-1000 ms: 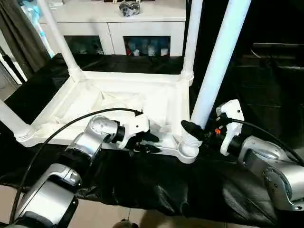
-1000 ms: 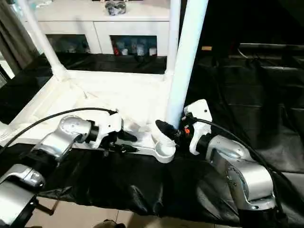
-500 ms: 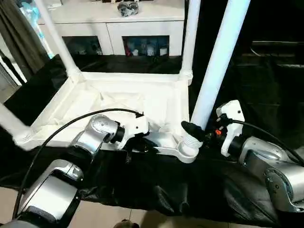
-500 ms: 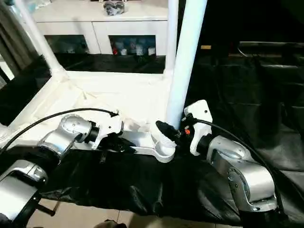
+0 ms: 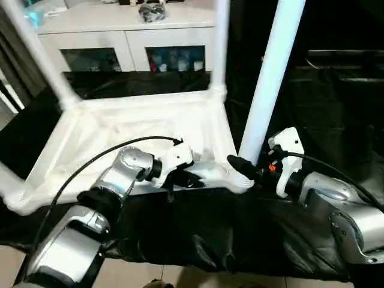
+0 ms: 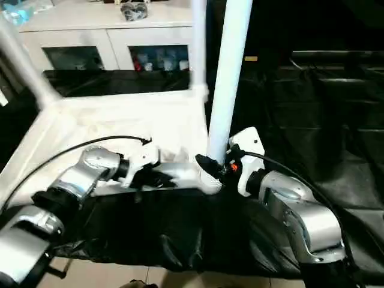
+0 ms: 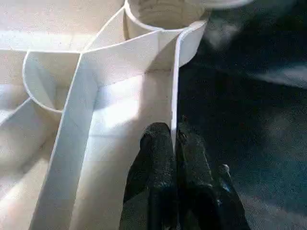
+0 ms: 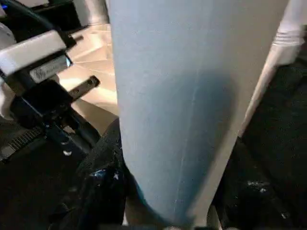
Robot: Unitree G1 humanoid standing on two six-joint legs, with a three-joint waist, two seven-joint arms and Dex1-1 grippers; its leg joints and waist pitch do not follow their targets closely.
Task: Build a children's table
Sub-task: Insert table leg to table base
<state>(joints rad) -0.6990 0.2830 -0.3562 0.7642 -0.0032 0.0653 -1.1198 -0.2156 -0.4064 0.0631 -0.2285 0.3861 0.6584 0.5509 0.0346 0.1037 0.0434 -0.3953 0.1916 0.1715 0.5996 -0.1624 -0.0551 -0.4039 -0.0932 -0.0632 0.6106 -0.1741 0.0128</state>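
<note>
Black sheeting (image 5: 312,114) covers the work surface, with bare dark room spreading from the 1 to the 4 o'clock side of the scene. At 12 o'clock stands one white cabinet (image 5: 129,33) with two glass doors.

One tabletop (image 5: 138,135) lies upside down at the centre, ribbed underside up, its near rim close to the sheeting's front edge. Four legs can be counted: the near-right leg (image 5: 270,84) rises tall from just above the corner socket (image 5: 240,180) at about 4 o'clock of the tabletop, one far-right leg (image 5: 221,42) stands at 1 o'clock, one far-left leg (image 5: 36,54) at 11 o'clock, and one near-left leg (image 5: 7,177) leans out at 8 o'clock.

Two grippers work at the near rim. The right gripper (image 8: 165,191) stands half spread, its black fingers (image 8: 103,177) clasping the base of the near-right leg. The left gripper (image 7: 173,143) is pinched tight on the thin rim wall (image 7: 175,96) of the tabletop, just beside that socket, one finger on each face.
</note>
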